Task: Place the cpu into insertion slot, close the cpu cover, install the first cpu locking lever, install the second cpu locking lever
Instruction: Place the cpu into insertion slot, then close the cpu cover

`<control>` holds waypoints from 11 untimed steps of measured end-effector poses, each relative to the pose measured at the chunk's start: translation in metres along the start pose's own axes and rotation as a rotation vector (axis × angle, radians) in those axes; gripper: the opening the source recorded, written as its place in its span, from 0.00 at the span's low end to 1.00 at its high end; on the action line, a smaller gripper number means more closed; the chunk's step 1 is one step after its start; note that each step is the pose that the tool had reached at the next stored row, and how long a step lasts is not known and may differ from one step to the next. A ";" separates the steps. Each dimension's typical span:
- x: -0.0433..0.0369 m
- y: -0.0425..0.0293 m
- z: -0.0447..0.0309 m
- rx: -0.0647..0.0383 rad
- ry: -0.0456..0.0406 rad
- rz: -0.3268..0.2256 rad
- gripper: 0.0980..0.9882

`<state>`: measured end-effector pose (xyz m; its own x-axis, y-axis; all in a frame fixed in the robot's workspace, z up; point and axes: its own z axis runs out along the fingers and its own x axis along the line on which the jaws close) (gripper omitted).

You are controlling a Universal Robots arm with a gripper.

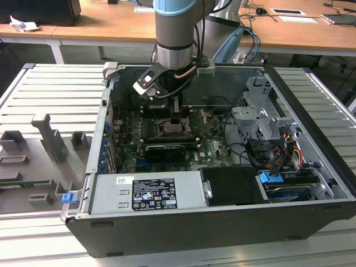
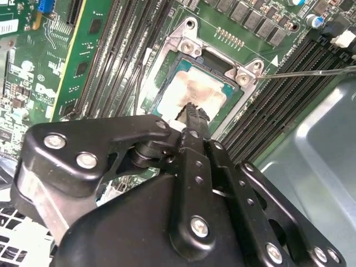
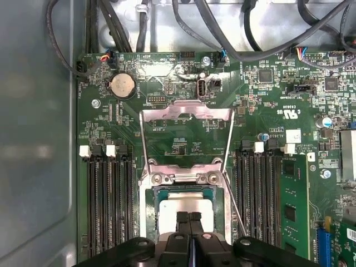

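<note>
Tool: the black two-fingered tool [image 3: 189,217] hangs low over the socket inside the open black computer case [image 1: 194,236]. Its fingers are pressed together with nothing between them, and whether the tips touch the chip I cannot tell.
Cpu: the small flat square cpu with a pale, smeared silvery-beige metal face [image 2: 197,89] lies in the insertion slot, directly under the fingertips.
Insertion slot: the small square dark insertion slot with a thin metal rim [image 3: 153,194] sits between two banks of long black memory slots [image 3: 108,206].
Cpu cover: the square silvery metal-frame cpu cover [image 3: 186,113] is open, swung back on its hinge away from the chip.
Locking lever: one thin wire locking lever [image 2: 311,72] stands free, slanting across the memory slots.
Handling: probably light, stiff and thin, with a fragile underside; best taken by two opposite edges. The smeared face may be slick.
Heading: face up and level. Being square, it has no long axis, and its sides run parallel with the slot's rim.
</note>
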<state>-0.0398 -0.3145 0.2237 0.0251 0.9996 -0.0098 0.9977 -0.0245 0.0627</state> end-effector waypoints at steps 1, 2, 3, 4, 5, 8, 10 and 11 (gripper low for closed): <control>0.0000 0.0000 -0.0003 0.000 0.0000 0.000 0.01; 0.0000 0.0000 -0.0006 0.000 -0.0001 0.000 0.01; 0.0000 0.0001 -0.0009 0.000 -0.0001 0.000 0.01; 0.0000 0.0001 -0.0011 0.000 -0.0001 0.000 0.01; 0.0000 0.0001 -0.0016 0.000 -0.0001 0.000 0.01; 0.0000 0.0017 -0.0018 0.003 -0.0001 0.000 0.01; 0.0001 0.0080 -0.0020 0.013 -0.0007 0.000 0.01; 0.0001 0.0081 -0.0022 0.013 -0.0006 0.000 0.01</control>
<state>-0.0318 -0.3145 0.2264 0.0249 0.9996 -0.0104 0.9985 -0.0244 0.0492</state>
